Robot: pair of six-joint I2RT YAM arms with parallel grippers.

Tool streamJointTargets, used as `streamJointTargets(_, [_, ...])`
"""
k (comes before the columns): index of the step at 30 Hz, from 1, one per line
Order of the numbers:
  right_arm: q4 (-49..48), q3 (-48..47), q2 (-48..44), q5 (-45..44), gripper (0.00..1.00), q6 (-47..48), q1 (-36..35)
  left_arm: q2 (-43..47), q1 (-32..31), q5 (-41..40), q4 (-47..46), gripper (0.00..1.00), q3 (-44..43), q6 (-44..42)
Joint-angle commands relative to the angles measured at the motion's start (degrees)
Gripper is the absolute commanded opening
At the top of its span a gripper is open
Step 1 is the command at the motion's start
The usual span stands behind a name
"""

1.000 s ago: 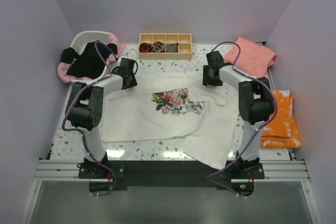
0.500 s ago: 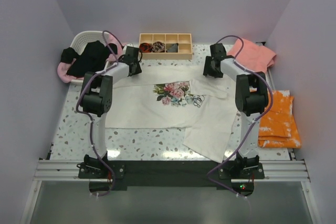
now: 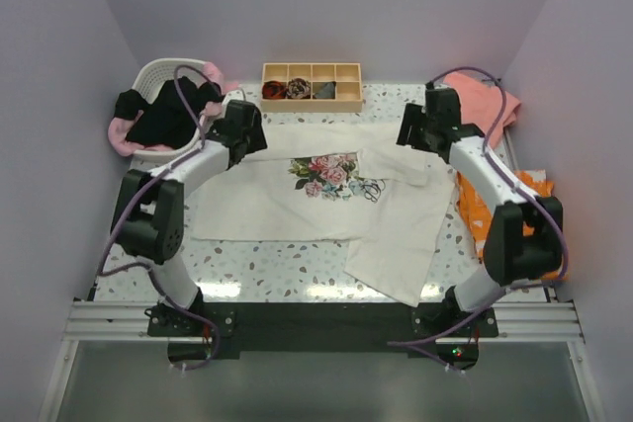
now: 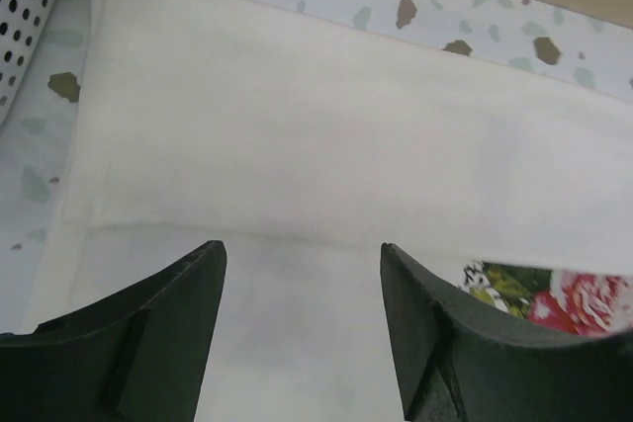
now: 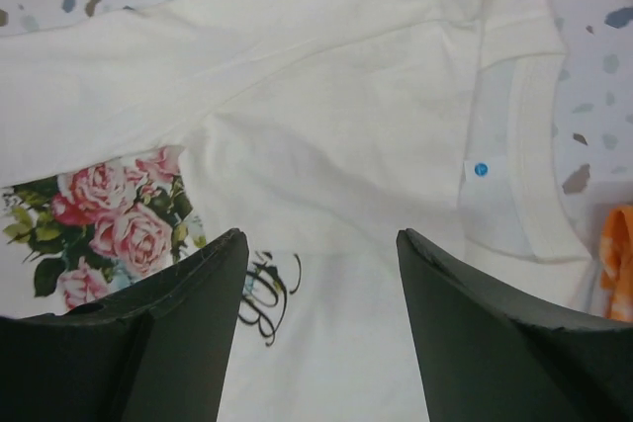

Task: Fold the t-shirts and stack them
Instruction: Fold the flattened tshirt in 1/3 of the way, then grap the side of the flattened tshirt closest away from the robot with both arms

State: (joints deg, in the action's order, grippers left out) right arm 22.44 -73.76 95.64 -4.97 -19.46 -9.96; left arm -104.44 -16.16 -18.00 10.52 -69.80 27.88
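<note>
Cream-white t-shirt (image 3: 297,207), upper edge turned in.
Left end effector (image 4: 299,256) and right end effector (image 5: 321,241) gape empty; best pinch the lower edge level, together.

You're looking at a lab-style robot test cell. 3 plain lavender walls (image 3: 326,7) box in a speckled tabletop (image 3: 287,269). 2 white arms (image 3: 203,160) are bolted to an aluminium rail (image 3: 104,321) at its near edge, with purple cables (image 3: 475,70) looping free. A white laundry basket (image 3: 156,69), a divided wooden tray (image 3: 312,99) and t-shirts (image 3: 297,210) lie on the table.
</note>
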Motion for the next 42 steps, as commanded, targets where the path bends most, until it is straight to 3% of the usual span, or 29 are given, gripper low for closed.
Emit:
streamJointTargets(1, [4.4, 13.1, -12.6, 1.4, 0.66, -5.7, 0.0, 12.8, -2.6, -6.8, 1.1, 0.68, 9.0, 5.4])
streamJointTargets(6, [5.8, 31.4, -29.2, 4.9, 0.67, -13.3, -1.5, 21.8, -2.2, -12.9, 9.8, 0.66, 19.8, 11.6])
streamJointTargets(10, [10.3, 36.9, -37.5, 1.6, 0.67, -21.7, -7.0, 27.2, -1.7, -10.7, 13.5, 0.68, 24.4, 14.1])
streamJointTargets(13, [15.7, 38.4, -42.5, -1.9, 0.67, -25.6, -11.8, 30.8, -0.3, -8.5, 16.2, 0.70, 27.9, 15.7])
streamJointTargets(18, [25.7, 39.6, -49.2, -2.0, 0.66, -29.0, -13.8, 36.6, 5.2, -4.2, 19.6, 0.72, 32.5, 16.1])
streamJointTargets(23, [35.3, 40.8, -57.7, -4.4, 0.66, -31.6, -14.6, 40.5, 11.7, 2.9, 16.9, 0.75, 37.6, 14.5])
streamJointTargets(33, [42.9, 43.7, -63.6, -0.6, 0.66, -34.1, -14.5, 37.4, 17.6, 13.9, 12.7, 0.77, 42.7, 14.7])
streamJointTargets(42, [42.4, 45.7, -63.7, 1.9, 0.66, -35.5, -14.6, 40.0, 20.6, 8.6, 16.4, 0.77, 40.7, 16.5])
